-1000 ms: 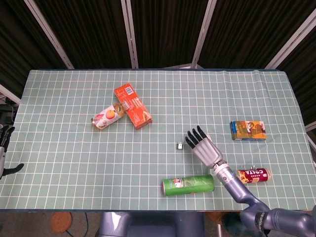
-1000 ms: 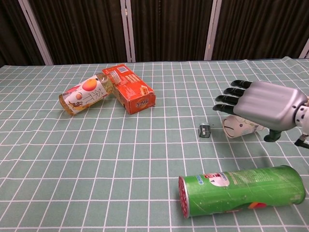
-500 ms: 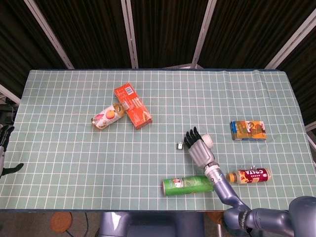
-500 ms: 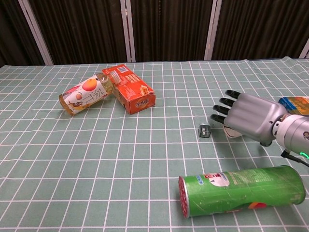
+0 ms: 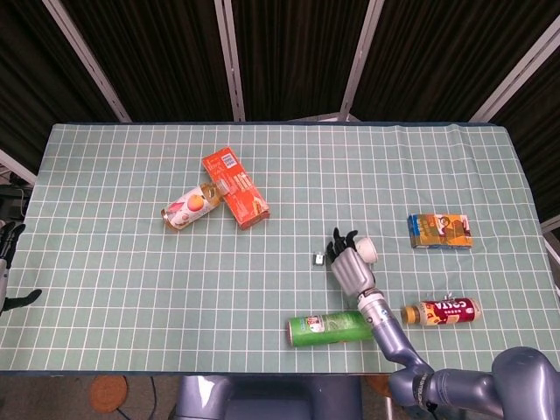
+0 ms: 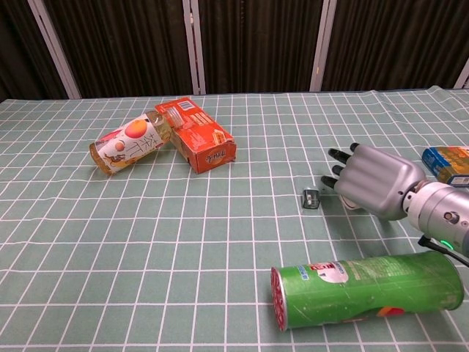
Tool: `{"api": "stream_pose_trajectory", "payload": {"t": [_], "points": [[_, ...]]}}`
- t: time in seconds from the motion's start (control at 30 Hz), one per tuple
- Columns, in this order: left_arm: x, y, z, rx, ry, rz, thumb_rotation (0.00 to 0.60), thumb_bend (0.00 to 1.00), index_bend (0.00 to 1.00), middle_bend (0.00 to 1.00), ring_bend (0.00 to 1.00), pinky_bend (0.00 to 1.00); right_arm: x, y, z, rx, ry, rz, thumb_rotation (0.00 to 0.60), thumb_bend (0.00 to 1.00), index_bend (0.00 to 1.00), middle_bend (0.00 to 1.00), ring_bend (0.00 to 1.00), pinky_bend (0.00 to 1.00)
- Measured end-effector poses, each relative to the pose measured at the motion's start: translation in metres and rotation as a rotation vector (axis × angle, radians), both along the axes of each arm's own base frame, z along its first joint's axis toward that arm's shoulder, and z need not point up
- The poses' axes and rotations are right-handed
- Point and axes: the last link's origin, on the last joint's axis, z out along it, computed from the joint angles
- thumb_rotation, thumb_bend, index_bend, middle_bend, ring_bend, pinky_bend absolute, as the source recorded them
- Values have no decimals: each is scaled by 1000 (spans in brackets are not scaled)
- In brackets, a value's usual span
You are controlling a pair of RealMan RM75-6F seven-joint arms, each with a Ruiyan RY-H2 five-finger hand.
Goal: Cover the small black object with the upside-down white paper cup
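- Dark fingers [image 6: 338, 155] of the right hand [image 6: 372, 189], a little apart and bent forward and down, reaching over the white paper cup [image 5: 367, 251].
- Cannot tell whether closed on the cup or only lying over it: the contact is hidden under the palm.
- In the head view, only a rounded white part of the cup showing just past the far right side of the hand; in the chest view, hidden behind the hand.
- Just beside the fingertips, towards the left edge of the table [image 5: 105, 175], the small black object [image 6: 311, 199], uncovered on the green checked cloth and apart from the cup.
- Both a little right of the table's middle, nearer the near edge than the far one.
- Behind the wrist, close to the near edge, a green crisp tube [image 6: 366, 290] on its side, its red end towards the left.
- Right of the tube, also near the near edge, a Costa bottle [image 5: 442, 311] lying down.
- Towards the right edge, a blue and orange snack pack [image 5: 439, 231] lying flat.
- Left of the middle, towards the far edge, an orange carton [image 5: 234, 187] touching a juice bottle [image 5: 188, 207] lying on its side.
- Off the left edge of the table, the left hand [image 5: 7, 262], mostly cut off by the picture; spread of its fingers impossible to tell.
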Motion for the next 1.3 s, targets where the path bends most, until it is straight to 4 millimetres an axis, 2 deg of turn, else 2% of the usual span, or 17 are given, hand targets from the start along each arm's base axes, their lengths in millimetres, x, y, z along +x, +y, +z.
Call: {"api": "stream_pose_trajectory", "payload": {"t": [0.27,0.47,0.83,1.03,1.3], "points": [[0,0,0,0,-1,0,600,0,0,0,0,0,1,-1,-1,7,-43,-2,600,302,250,305,115,347],[0,0,0,-2,-2,-1,600,0,0,0,0,0,3,-2,0,15,-103,12,600,336,279,338,154,395],[1,0,0,-3,-8,-2,600,0,0,0,0,0,12,-7,10,30,-289,15,600,336,286,350,168,415],[1,-1,0,-7,-15,-1,600,0,0,0,0,0,28,-10,21,40,-503,-47,600,335,287,351,164,410],[1,0,0,-17,-29,1,600,0,0,0,0,0,51,-20,35,105,-897,-206,600,335,287,351,170,409]]}}
